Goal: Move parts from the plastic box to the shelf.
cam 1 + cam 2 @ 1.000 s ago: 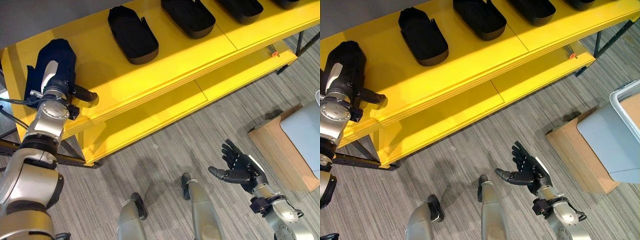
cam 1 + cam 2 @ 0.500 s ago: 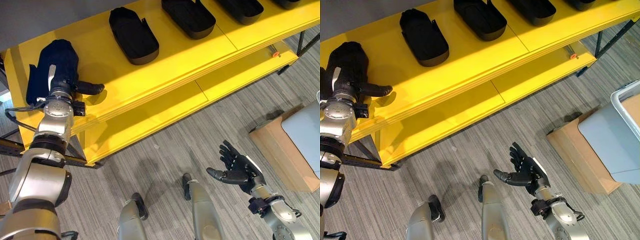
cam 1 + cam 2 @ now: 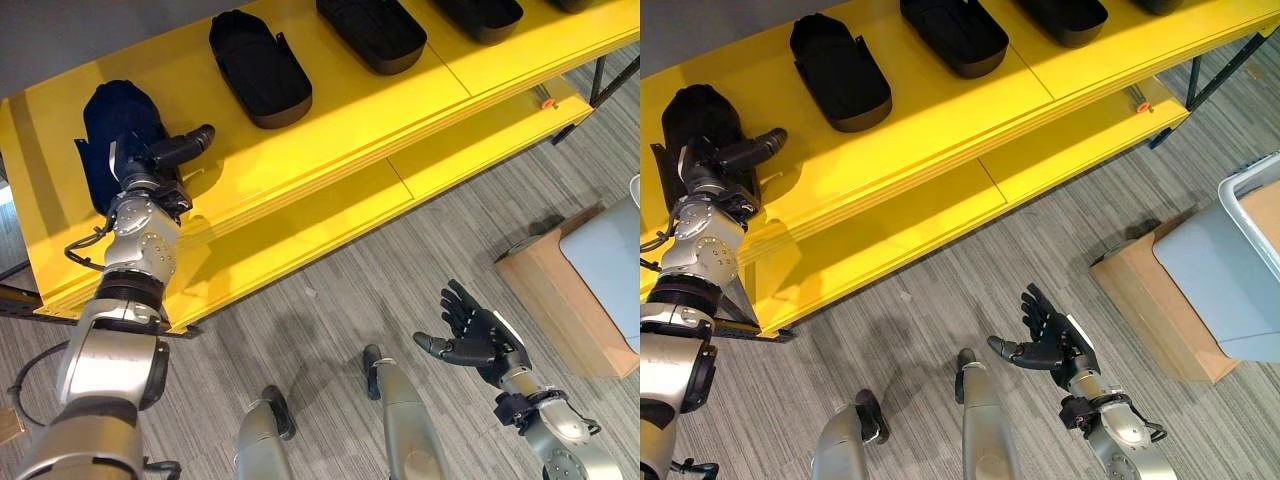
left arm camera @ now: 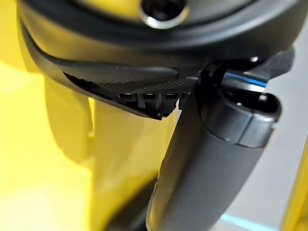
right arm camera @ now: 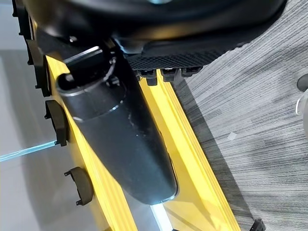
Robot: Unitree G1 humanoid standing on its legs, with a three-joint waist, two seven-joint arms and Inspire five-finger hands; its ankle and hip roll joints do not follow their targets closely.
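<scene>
A black moulded part (image 3: 105,115) lies at the left end of the yellow shelf's top board (image 3: 330,110). My left hand (image 3: 142,162) rests at its near right side, fingers laid along the part. The thumb (image 3: 185,146) sticks straight out to the right, clear of the part. In the left wrist view the thumb (image 4: 207,168) stands free over yellow board with nothing in the grasp. My right hand (image 3: 478,338) hangs open, palm up and empty, low over the grey carpet at the lower right.
Four more black parts (image 3: 260,68) (image 3: 372,30) (image 3: 480,12) lie in a row along the top board. A lower yellow board (image 3: 330,215) juts out beneath. A grey plastic box (image 3: 1230,280) sits on a cardboard carton (image 3: 555,300) at the right.
My left wrist has shifted right along the shelf edge. Its thumb has swung from pointing sideways to pointing up and right. The right hand has barely moved.
</scene>
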